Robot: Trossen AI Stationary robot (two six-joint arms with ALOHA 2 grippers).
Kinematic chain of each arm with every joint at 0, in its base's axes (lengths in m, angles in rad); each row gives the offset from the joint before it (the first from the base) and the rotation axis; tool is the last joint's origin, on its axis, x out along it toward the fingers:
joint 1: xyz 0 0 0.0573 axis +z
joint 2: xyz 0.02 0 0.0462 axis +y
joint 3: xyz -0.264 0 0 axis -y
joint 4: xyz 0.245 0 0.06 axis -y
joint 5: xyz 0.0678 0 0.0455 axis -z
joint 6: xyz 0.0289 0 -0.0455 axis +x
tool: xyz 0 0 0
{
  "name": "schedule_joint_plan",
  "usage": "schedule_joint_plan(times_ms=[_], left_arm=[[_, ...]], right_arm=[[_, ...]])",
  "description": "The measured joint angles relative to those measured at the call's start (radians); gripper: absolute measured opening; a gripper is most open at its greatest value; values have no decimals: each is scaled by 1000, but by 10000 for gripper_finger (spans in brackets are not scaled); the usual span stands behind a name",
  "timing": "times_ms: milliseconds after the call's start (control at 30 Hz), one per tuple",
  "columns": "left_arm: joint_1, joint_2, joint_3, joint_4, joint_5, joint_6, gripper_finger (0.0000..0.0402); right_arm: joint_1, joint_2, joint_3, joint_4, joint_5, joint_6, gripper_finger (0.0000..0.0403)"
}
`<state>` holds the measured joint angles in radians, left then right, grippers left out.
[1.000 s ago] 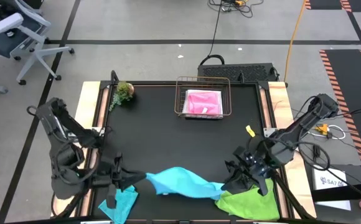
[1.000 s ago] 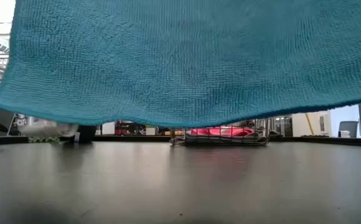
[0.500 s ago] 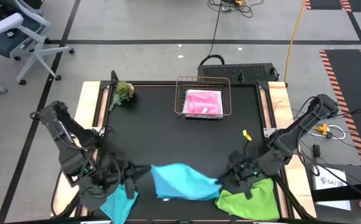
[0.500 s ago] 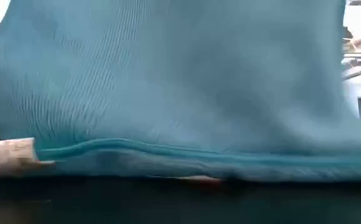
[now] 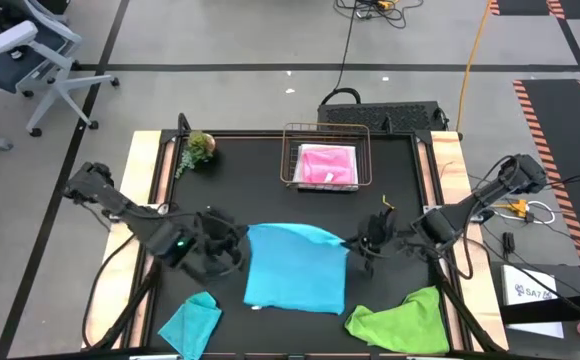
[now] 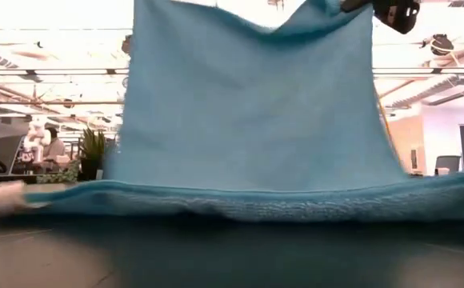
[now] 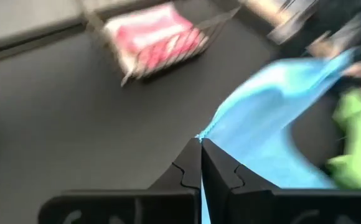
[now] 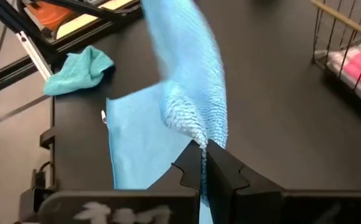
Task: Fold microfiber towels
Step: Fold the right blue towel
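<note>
Four microfiber towels: one sky blue towel [image 5: 296,268], one teal towel [image 5: 192,322], one lime green towel [image 5: 402,318], one hot pink towel [image 5: 328,164]. One wire basket [image 5: 292,150], one small plant [image 5: 198,148], two arms.

Looked all over from my end and nothing's really readable. Only lettering I can spot is on a white card [image 5: 527,290] off the table, beyond the right claw [image 5: 364,243] on its outer side, with some dark print on it, but I can't make out what it says.
</note>
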<state>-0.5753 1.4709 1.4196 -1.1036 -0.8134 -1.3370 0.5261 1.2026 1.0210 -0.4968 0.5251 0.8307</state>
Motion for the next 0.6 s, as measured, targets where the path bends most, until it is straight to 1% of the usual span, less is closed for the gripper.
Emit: schedule_joint_plan(times_ms=[133, 300, 400, 500, 600], left_arm=[[68, -5, -112, 60, 91, -10, 2], [117, -3, -237, 168, 128, -4, 2], [142, -3, -290, 229, 162, 24, 4], [166, -3, -318, 267, 164, 50, 5], [190, -2, -330, 269, 164, 86, 2]], right_arm=[[-37, 0, 0, 2, -1, -30, 0], [-76, 5, -21, 4, -1, -45, 0], [-96, 5, -76, 15, -6, -47, 0], [-114, 5, -138, 21, -6, -42, 0], [-136, 5, -184, 22, -5, -59, 0]])
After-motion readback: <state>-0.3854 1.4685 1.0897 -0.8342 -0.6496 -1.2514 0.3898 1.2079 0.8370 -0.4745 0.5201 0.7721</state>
